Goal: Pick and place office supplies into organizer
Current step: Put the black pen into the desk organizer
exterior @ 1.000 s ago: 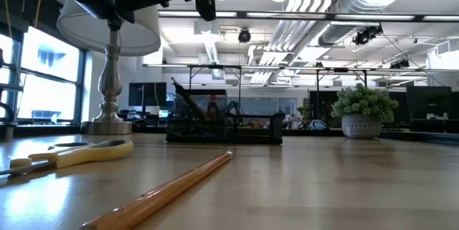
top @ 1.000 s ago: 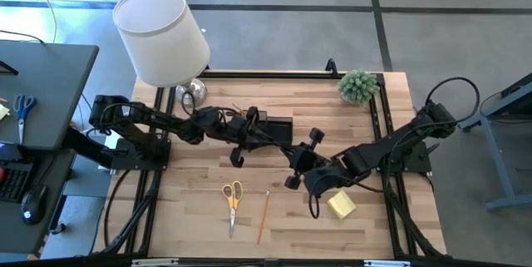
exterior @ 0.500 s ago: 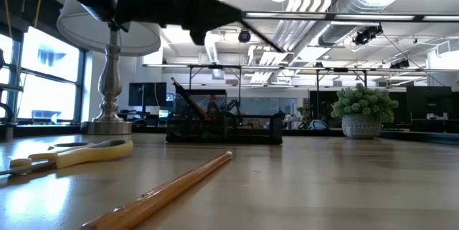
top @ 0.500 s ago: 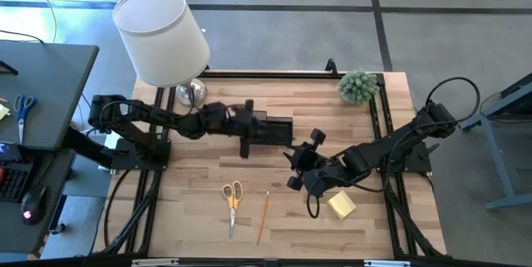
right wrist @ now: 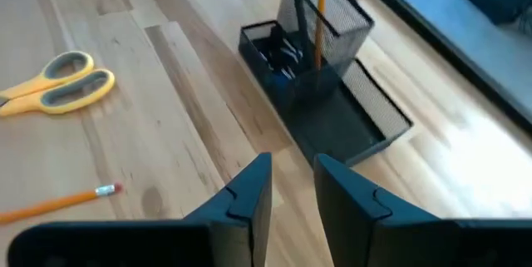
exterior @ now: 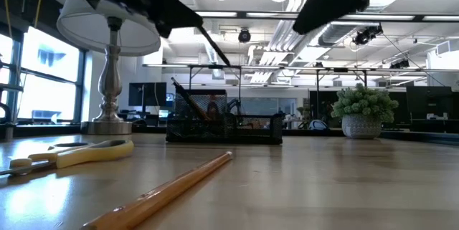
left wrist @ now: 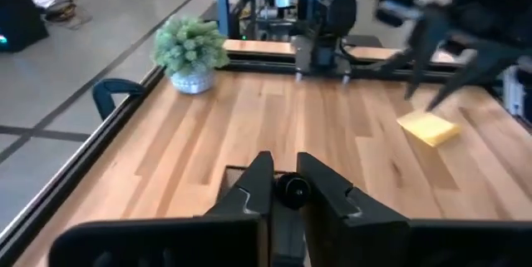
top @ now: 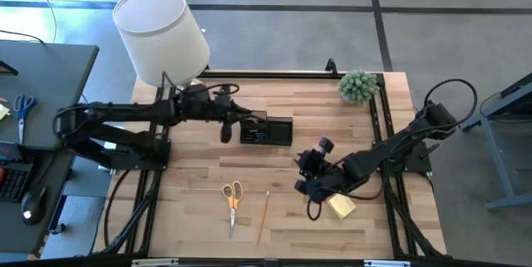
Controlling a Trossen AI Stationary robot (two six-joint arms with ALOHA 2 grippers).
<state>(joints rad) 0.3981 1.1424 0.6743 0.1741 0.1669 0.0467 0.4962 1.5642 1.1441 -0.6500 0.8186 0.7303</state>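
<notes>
Behind organizer [top: 267,131], lamp [top: 163,36], plant [top: 358,86], scissors [top: 233,200] in front

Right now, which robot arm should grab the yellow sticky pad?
Probably the right. Its hand hovers right beside the yellow sticky pad, empty, while the left hand is across the table by the organizer, gripping a dark pen.

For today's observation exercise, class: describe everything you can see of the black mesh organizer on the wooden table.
The black wire-mesh organizer is a low rectangular caddy with a taller square cup at one end and shallow open trays beside it. It stands upright on the light wooden table, toward the far side, near the lamp's base. A wooden pencil stands upright in the cup. Small dark items lie in one tray. Neither gripper touches it.
</notes>
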